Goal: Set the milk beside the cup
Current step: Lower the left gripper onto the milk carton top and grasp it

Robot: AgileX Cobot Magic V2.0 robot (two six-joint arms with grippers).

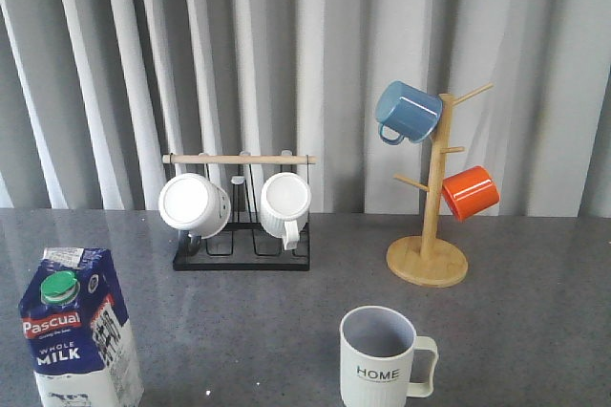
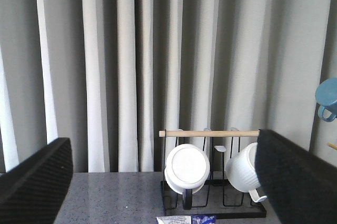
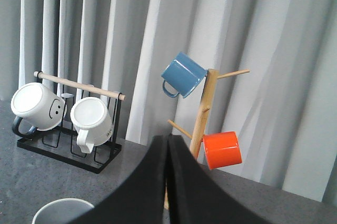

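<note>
Milk, front view: the tall blue-and-white gable-top milk carton [image 1: 78, 331] with green round cap stands upright on the grey speckled table [image 1: 286, 302], well apart from the off-white ribbed "HOME" cup [image 1: 380, 353], on the robot's left of it.
Cup, front view: upright, handle turned away from the carton.
Behind the cup, front view: a black wire rack with a wooden bar [image 1: 241, 221] holding two white mugs; a wooden mug tree [image 1: 430, 225] with a blue mug [image 1: 408, 112] and an orange mug [image 1: 470, 192].
Left wrist view: the left hand [image 2: 163, 192] is spread wide, its black fingers [image 2: 34, 184] far apart; a sliver of the carton's top [image 2: 185, 219] shows in front of the rack [image 2: 210, 203].
Right wrist view: the right hand [image 3: 167, 182] is pressed together, holding nothing; the cup's rim [image 3: 63, 211] lies just beside it.
</note>
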